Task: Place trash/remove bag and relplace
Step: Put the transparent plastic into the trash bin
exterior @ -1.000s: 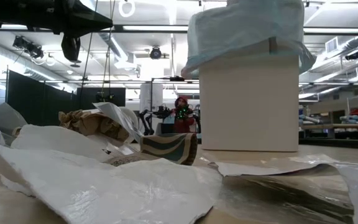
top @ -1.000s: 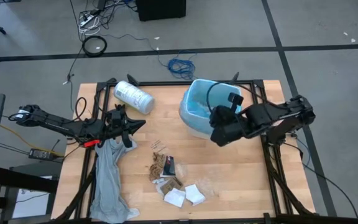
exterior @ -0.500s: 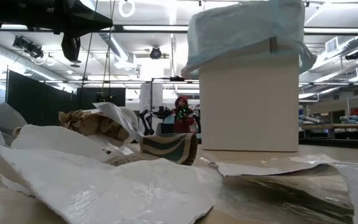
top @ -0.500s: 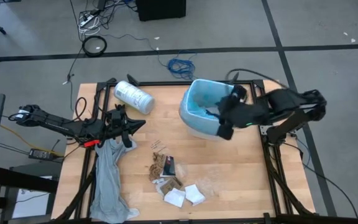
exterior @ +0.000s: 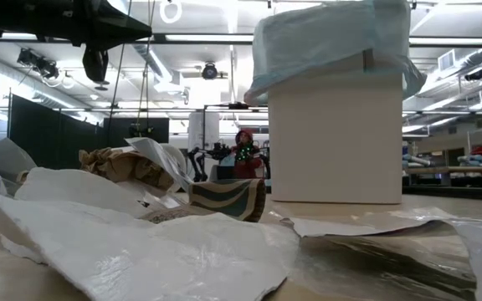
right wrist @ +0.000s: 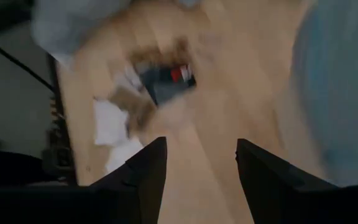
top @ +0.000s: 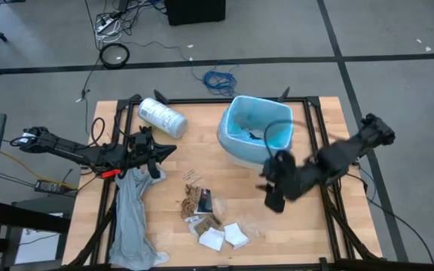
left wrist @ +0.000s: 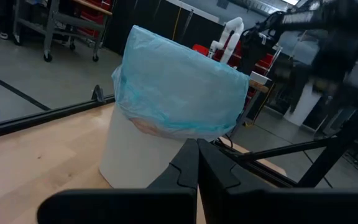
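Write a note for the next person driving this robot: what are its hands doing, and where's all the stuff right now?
Right gripper: open, empty, above bare table between the bin and the trash pile.
Left gripper: shut, waiting at the table's left side over the grey sheet; whether it holds the sheet is unclear.
Blue bag: lining the bin, folded over the rim.
Roll: lying at the table's far left.
Done: can't tell what is already in the bin.
Left: the papers, brown wrappers and packet lie on the table; then pull the blue bag and fit a new one.
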